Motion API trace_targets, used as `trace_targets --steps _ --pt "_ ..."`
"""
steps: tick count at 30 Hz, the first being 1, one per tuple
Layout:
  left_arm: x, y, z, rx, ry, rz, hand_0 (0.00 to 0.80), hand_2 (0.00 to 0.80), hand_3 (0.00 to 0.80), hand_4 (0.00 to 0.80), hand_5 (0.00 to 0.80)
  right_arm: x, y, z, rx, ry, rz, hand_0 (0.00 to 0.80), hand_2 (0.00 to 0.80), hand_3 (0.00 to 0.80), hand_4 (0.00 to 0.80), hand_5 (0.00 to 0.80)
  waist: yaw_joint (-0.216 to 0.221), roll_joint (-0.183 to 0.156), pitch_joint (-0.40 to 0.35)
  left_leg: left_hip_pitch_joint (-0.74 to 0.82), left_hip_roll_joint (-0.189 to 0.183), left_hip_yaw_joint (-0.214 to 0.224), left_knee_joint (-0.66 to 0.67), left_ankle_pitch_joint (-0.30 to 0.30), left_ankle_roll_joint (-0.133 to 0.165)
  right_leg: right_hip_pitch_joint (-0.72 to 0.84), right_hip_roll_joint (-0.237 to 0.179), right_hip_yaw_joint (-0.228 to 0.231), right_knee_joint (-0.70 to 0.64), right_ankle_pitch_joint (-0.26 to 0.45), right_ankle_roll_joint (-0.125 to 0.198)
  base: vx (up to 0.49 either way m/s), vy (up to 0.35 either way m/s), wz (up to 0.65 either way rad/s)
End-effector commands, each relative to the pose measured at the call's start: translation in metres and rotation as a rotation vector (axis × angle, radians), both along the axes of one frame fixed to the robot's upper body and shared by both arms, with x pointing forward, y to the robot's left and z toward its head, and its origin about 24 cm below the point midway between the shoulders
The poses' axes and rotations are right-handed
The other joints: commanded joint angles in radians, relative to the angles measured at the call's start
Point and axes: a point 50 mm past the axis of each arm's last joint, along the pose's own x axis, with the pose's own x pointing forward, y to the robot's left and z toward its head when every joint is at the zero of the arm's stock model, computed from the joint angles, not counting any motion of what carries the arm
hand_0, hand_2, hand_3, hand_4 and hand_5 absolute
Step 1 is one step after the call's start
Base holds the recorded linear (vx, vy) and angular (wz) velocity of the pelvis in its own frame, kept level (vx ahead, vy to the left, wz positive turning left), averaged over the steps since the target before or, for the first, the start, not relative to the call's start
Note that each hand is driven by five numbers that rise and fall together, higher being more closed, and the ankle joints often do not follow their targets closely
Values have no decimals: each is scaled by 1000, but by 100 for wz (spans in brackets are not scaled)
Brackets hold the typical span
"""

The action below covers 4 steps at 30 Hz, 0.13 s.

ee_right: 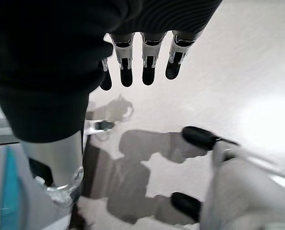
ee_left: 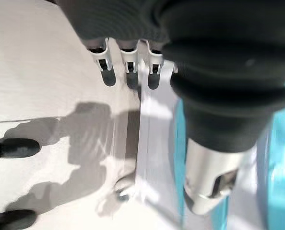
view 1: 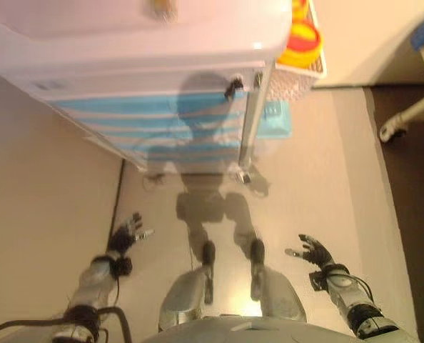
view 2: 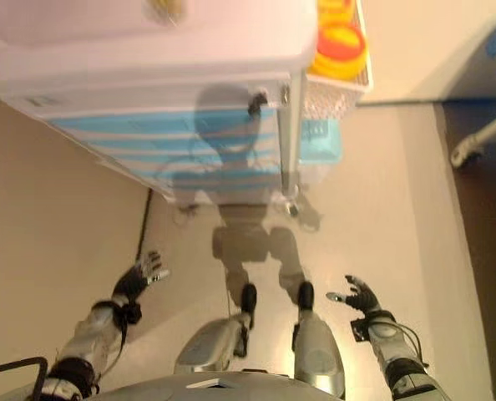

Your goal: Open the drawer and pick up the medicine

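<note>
A white cart (view 1: 126, 43) with pale blue drawer fronts (view 1: 155, 121) stands ahead of me; the drawers look closed. A small dark knob (view 1: 233, 88) sits near the cart's top right corner. No medicine shows in any view. My left hand (view 1: 126, 232) hangs low at the left above the floor, fingers straight and holding nothing. My right hand (view 1: 313, 251) hangs low at the right, also open and empty. Both hands are well short of the cart. In the left wrist view the straight fingers (ee_left: 128, 60) point at the floor.
A white wire basket (view 1: 298, 75) with a yellow and red thing (view 1: 303, 36) hangs on the cart's right side. A pale blue box (view 1: 275, 118) sits under it. A cart caster (view 1: 245, 176) rests on the floor. A white wheeled frame (view 1: 405, 121) stands at the right.
</note>
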Motion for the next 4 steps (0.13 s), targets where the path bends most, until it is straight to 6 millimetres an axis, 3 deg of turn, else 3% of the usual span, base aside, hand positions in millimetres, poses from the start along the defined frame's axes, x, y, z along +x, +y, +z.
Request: trace_targets --steps 1,4 --pt "-21 8 -11 28 60 39 0 0 0 0 0 -37 1 -16 9 119 -9 0 0 0 0 0 10 -57 -86 -33 -47 29 62 -92 12 8 2 17 64 -72 9 15 -14 29" --pt "-45 4 -28 25 194 13 0 0 0 0 0 -50 5 -23 22 173 -15 0 0 0 0 0 13 -63 -117 -5 -39 27 21 -77 4 34 7 1 44 -73 12 -1 -13 18"
